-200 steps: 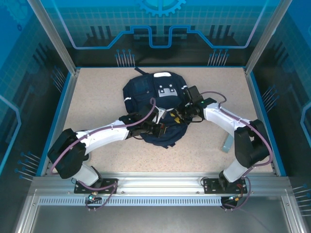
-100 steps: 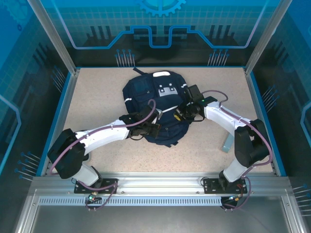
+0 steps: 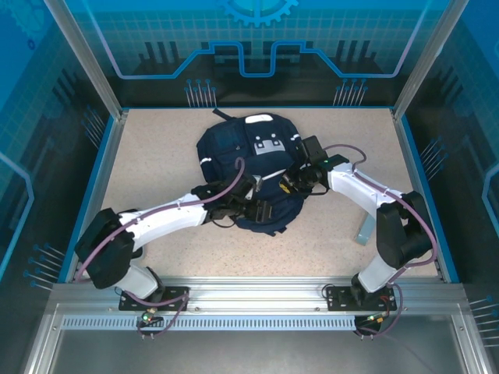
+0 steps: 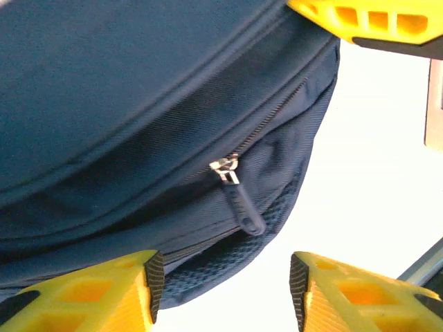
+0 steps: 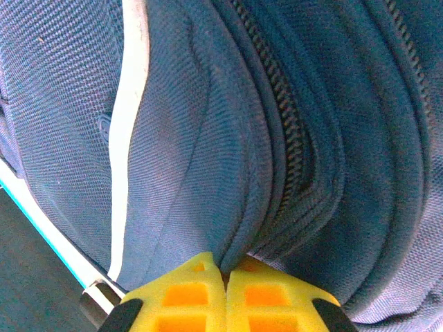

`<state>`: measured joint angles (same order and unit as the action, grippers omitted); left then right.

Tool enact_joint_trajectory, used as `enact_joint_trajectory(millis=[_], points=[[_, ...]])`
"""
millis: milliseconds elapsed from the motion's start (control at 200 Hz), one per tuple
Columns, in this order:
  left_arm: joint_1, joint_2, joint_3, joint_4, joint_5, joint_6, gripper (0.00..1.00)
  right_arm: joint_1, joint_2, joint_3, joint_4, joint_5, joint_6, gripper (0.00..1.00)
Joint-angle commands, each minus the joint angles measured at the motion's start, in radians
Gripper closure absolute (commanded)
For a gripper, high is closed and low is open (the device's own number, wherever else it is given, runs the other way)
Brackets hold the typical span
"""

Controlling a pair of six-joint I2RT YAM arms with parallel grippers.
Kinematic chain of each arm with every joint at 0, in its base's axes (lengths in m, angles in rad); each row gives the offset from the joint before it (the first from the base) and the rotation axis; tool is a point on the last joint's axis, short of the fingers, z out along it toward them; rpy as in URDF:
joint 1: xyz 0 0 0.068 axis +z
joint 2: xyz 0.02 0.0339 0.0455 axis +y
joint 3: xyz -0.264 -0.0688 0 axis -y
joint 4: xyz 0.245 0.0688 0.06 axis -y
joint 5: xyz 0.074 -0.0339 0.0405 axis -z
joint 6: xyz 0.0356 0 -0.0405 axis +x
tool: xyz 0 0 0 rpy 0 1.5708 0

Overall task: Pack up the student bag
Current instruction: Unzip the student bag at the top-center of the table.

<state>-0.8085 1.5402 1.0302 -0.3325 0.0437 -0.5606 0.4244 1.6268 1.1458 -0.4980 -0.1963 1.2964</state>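
The navy student bag (image 3: 248, 167) lies flat in the middle of the table, white patch at its far end. My left gripper (image 3: 263, 212) sits at the bag's near edge, open, its yellow fingers (image 4: 104, 294) spread just below a closed zipper with a dark pull tab (image 4: 242, 207). Only the bag's mesh corner lies beside the left pad; nothing is gripped. My right gripper (image 3: 290, 184) is at the bag's right side, shut on a pinched fold of the student bag's fabric (image 5: 228, 228) next to a zipper line (image 5: 287, 152).
A small grey bracket (image 3: 364, 231) stands on the table to the right of the bag, near the right arm's elbow. Blue walls ring the speckled table (image 3: 156, 156).
The left gripper has stayed at the bag's near edge. The right gripper drew slightly back towards the bag's right side and holds there.
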Motion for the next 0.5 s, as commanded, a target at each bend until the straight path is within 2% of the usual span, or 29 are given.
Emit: enact_joint_trajectory(millis=[0,105,495], points=[[-0.044,0.074,0.089,-0.054,-0.08,-0.083,0.47,-0.01,-0.041,0.022,0.009,-0.014,-0.025,0.98],[-0.065,0.133,0.134,-0.102,-0.145,-0.108,0.49,-0.01,-0.046,0.02,0.006,-0.015,-0.026,0.98],[-0.08,0.263,0.238,-0.195,-0.227,-0.176,0.74,-0.01,-0.062,0.014,0.007,-0.013,-0.025,0.99]])
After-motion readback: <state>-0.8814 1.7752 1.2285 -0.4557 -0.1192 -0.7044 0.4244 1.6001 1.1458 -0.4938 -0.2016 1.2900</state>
